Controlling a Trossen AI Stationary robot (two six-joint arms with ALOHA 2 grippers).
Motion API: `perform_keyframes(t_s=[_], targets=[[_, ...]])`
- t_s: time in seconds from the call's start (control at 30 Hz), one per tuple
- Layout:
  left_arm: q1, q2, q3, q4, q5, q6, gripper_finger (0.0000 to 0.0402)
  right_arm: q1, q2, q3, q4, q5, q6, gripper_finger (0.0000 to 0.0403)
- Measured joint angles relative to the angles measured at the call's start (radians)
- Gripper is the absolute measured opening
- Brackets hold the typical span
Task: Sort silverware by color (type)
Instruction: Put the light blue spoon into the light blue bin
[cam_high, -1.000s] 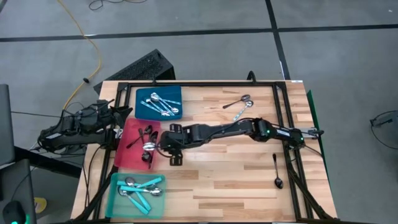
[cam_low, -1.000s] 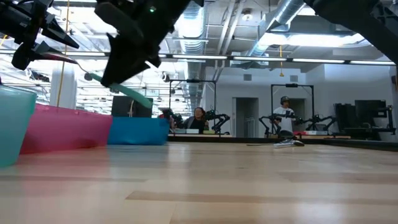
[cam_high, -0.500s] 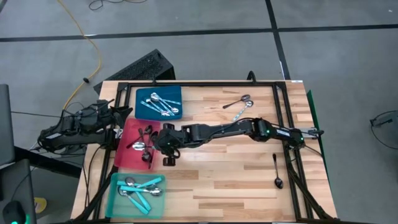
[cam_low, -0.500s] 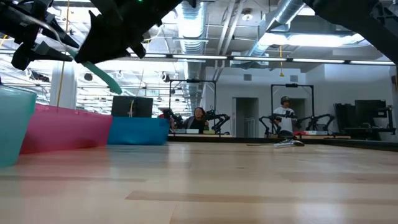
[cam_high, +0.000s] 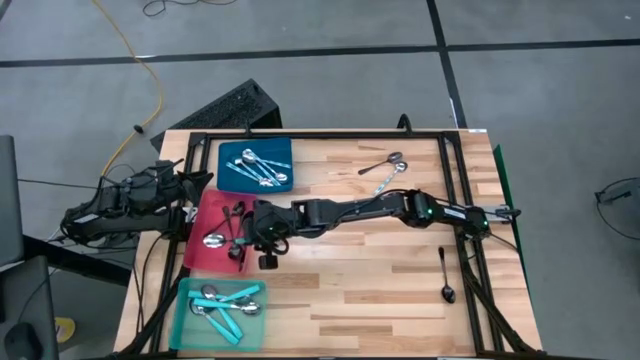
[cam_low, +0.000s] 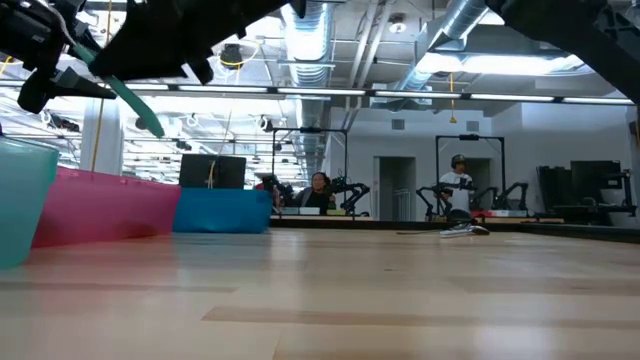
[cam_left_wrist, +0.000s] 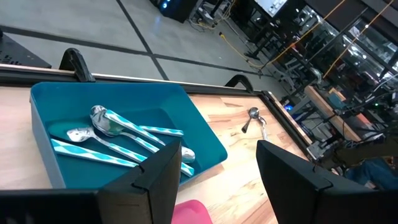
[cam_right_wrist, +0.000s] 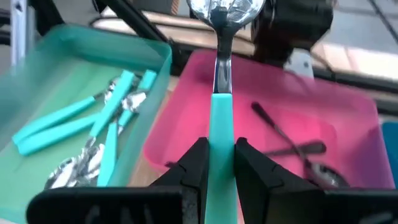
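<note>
High view: the right gripper (cam_high: 240, 240) reaches across the wooden table (cam_high: 380, 270) from the right side and hangs over the red tray (cam_high: 200, 258) at the left edge. Its fingers are clamped on the handle of a turquoise-handled spoon (cam_high: 222, 240), whose shiny bowl points left above the red tray. In the right wrist view the same spoon (cam_right_wrist: 219, 93) runs straight out from between the fingertips (cam_right_wrist: 198, 163), its turquoise handle pinched and its silver bowl at the far end, with the pink-red tray (cam_right_wrist: 348, 112) below it holding black spoons (cam_right_wrist: 292, 146).

The teal tray (cam_high: 185, 320) sits at the near left corner and holds several turquoise-handled spoons (cam_high: 228, 303); it shows beside the red one in the right wrist view. The blue tray (cam_high: 228, 152) lies at the far left and holds shiny silver spoons (cam_high: 258, 168).

Still loose on the table are one silver and one black spoon at the far middle and one black spoon (cam_high: 445, 275) near the right edge.

The left gripper (cam_high: 190, 185) waits off the table's left edge, beside the blue and red trays; in the left wrist view its fingers (cam_left_wrist: 292, 174) stand apart with nothing between them.
</note>
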Motion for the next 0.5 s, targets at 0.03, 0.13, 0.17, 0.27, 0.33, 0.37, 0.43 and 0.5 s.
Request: perform_keyframes(t_s=[0.03,0.13,0.17,0.27,0.33,0.37,0.43,0.5], targets=[[0.0,0.0,0.0,0.0,0.0,0.0,0.0195,0.0,0.0,0.0,0.013,-0.004,-0.01,0.0083],[0.0,0.0,0.0,0.0,0.0,0.0,0.0194,0.0,0.0,0.0,0.064,-0.036,-0.039,0.0083],[0.0,0.0,0.0,0.0,-0.001,0.0,0.0195,0.0,0.0,0.0,0.083,-0.044,-0.046,0.0083],[0.0,0.0,0.0,0.0,-0.002,0.0,0.0195,0.0,0.0,0.0,0.152,-0.053,-0.048,0.0083],[0.0,0.0,0.0,0.0,-0.002,0.001,0.0195,0.002,0.0,0.0,0.201,-0.066,-0.047,0.0083],[0.0,0.0,0.0,0.0,-0.002,0.002,0.0195,0.002,0.0,0.0,0.231,-0.082,-0.046,0.0083],[0.0,0.0,0.0,0.0,-0.002,0.0,0.0195,0.005,0.0,0.0,0.297,-0.11,-0.028,0.0083],[0.0,0.0,0.0,0.0,-0.003,0.002,0.0195,0.011,0.0,0.0,0.356,-0.124,-0.009,0.0083]])
